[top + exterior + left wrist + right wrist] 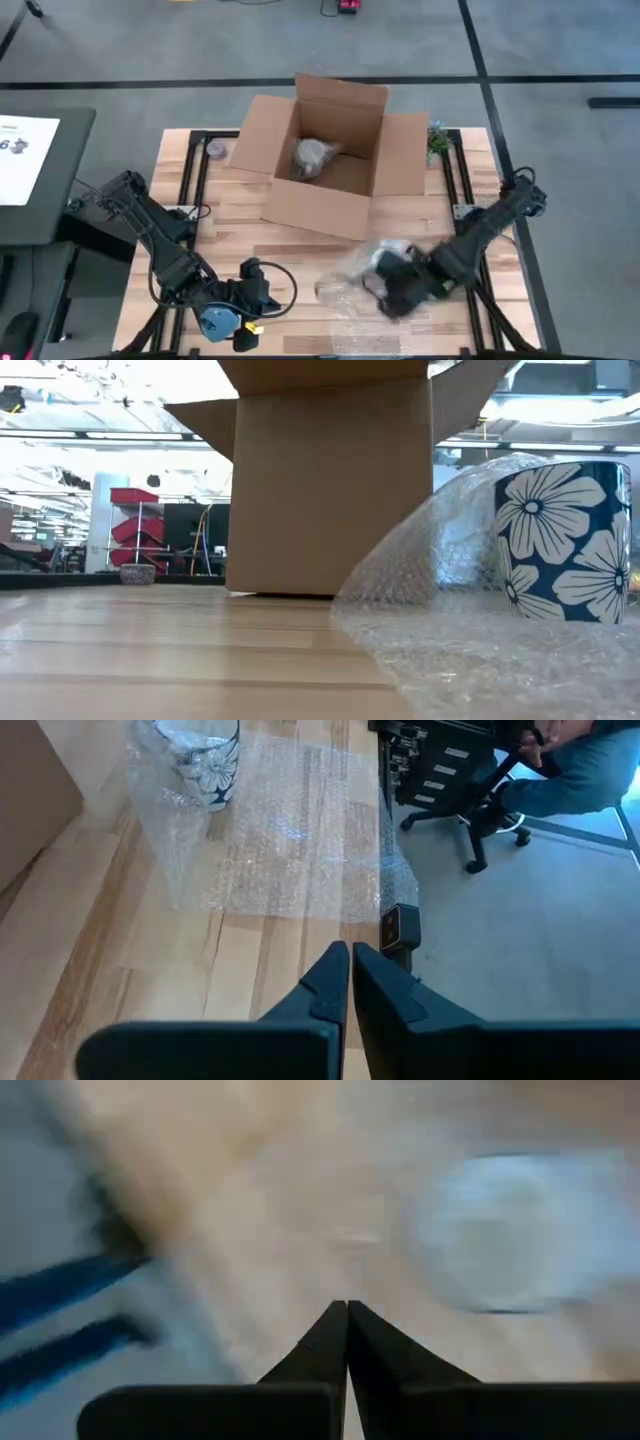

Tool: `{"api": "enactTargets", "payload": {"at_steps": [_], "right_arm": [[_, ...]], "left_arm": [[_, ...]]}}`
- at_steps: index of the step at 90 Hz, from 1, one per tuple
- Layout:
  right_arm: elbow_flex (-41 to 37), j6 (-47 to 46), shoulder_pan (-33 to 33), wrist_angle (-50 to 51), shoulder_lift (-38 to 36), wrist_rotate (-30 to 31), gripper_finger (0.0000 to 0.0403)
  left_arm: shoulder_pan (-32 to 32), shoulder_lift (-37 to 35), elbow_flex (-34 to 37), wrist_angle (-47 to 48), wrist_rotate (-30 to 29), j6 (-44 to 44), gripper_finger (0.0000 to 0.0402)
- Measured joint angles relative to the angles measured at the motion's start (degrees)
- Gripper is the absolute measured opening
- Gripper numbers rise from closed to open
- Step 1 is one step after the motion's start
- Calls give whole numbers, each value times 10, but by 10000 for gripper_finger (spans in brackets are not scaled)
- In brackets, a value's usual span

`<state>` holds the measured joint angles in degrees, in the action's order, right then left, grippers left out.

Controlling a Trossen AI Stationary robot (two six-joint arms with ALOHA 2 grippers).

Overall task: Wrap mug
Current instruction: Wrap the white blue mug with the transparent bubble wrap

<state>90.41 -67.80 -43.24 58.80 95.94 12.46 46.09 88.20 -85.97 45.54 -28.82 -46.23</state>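
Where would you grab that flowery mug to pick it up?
Probably at the rim, coming from above. The mug stands upright on the bubble wrap, and the wrap curls up around one side of it, so the open top looks like the freest way in. No handle shows to hold instead.

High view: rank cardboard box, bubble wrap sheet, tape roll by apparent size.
1. Cardboard box, largest by far.
2. Bubble wrap sheet, partly under the right arm, so its full extent is unclear.
3. Tape roll, smallest.
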Motion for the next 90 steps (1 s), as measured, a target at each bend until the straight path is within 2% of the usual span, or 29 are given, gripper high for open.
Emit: {"api": "enactTargets", "payload": {"at_steps": [13,29,46,55,64,72,81,90], "right_arm": [[0,98,-98,-152,62,27,39],[0,155,-151,-274,173,27,120],[16,226,-154,-269,255,27,217],[27,259,-149,-249,284,39,246],[27,244,-144,-207,314,57,246],[30,211,-140,-190,326,64,228],[30,192,-138,-176,332,72,187],[29,177,-133,-177,325,64,120]], "left_arm": [[0,0,0,0,0,-1,0],[0,0,0,1,0,-1,0],[0,0,0,1,0,-19,0],[0,0,0,1,1,-31,0],[0,0,0,1,1,-38,0],[0,0,0,0,3,-43,0],[0,0,0,0,3,-46,0],[0,0,0,1,4,-46,0]]}}
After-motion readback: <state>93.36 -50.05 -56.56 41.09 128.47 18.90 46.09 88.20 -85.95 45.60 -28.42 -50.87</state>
